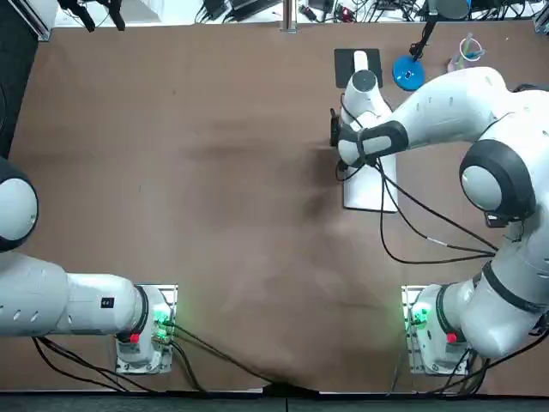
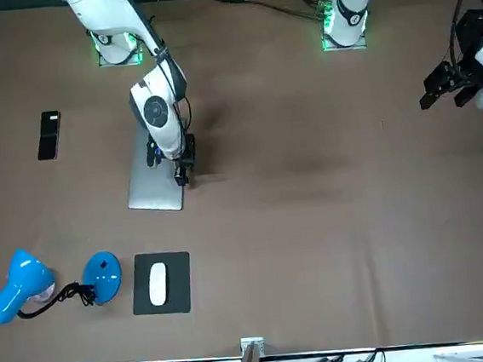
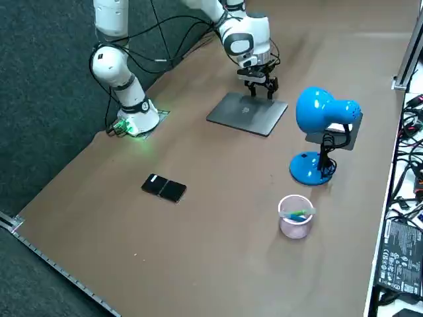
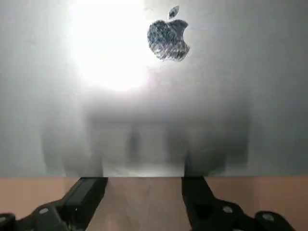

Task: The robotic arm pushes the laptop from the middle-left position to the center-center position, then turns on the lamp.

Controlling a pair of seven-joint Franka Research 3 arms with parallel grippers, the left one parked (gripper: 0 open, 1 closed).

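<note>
On the robot's right half of the table [image 1: 214,223], the right gripper [image 4: 143,185] is held low at one long edge of the closed laptop [image 1: 369,193], the edge that faces the table's middle. Its fingers [image 4: 89,192] are spread well apart and nothing is held between them; only bare tabletop is seen there, with the lid's edge just ahead of the fingertips. Whether that edge is actually touched cannot be told. The laptop lies flat, well off the table's centre, so the push is judged not yet done. Because the gripper stands on the centre-facing edge, it is also doubted that a plain push from here would carry the laptop the right way. A move to the opposite edge, or a press-and-drag, would probably be called for. Beyond the laptop, toward the far edge, a mouse [image 2: 157,284] rests on a black mouse pad [image 2: 177,297]. Just beside the pad stands the blue lamp [image 3: 324,112], apart from the arm and untouched. No glow can be made out from it, so the switching-on is taken as the whole second step left to do.
</note>
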